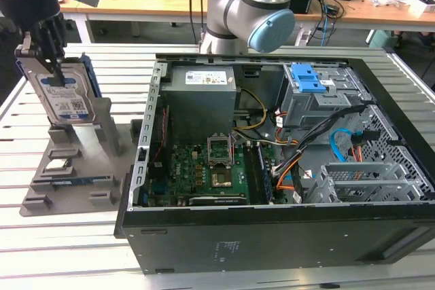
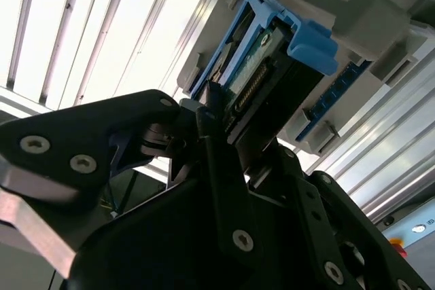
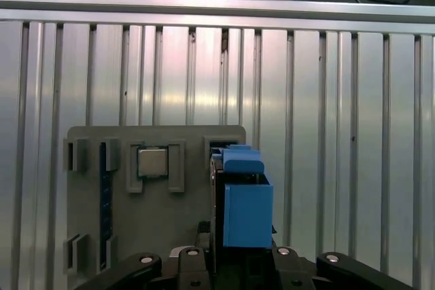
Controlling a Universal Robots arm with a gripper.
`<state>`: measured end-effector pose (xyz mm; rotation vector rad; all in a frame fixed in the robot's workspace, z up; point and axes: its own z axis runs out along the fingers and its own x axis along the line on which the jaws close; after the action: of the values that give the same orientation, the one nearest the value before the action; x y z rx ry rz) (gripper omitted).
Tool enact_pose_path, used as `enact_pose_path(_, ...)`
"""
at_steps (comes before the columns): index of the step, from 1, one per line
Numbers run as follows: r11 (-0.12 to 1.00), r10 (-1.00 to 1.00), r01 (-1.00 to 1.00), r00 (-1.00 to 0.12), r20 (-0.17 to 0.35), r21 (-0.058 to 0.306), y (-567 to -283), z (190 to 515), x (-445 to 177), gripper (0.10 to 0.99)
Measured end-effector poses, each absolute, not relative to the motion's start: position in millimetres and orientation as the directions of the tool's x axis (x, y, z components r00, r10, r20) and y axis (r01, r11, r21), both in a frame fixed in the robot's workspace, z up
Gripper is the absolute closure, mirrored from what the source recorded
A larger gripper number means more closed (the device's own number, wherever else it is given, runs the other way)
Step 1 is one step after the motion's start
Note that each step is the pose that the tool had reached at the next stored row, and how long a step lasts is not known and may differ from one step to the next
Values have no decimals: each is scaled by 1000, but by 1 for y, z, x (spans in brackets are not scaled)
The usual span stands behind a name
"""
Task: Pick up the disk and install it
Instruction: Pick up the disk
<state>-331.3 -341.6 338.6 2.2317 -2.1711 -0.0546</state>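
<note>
The disk (image 1: 68, 100) stands upright in a grey holder (image 1: 81, 188) on the slatted table, at the exterior view's left. It is a silver drive with a white-and-blue label and blue bracket rails. My gripper (image 1: 49, 56) comes down on its top edge, black fingers on either side, shut on it. In the second wrist view the disk's connector edge (image 2: 262, 66) sits between the fingers of the gripper (image 2: 234, 130). In the first wrist view the blue bracket (image 3: 246, 212) rises from the gripper (image 3: 241, 259). I cannot tell whether the disk's base still rests in the holder.
The open computer case (image 1: 272, 229) lies at the exterior view's right, with a drive cage and blue latch (image 1: 307, 78) at its far side. The holder (image 3: 88, 236) also carries a small square silver chip (image 3: 153, 162) and a blue memory stick (image 3: 104, 195). The arm's base (image 1: 251, 11) stands behind the case.
</note>
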Motion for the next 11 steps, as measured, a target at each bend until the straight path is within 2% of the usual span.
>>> enact_pose_path(11,-28,-1000,-999,27,-6,44,-342,363,-330,737)
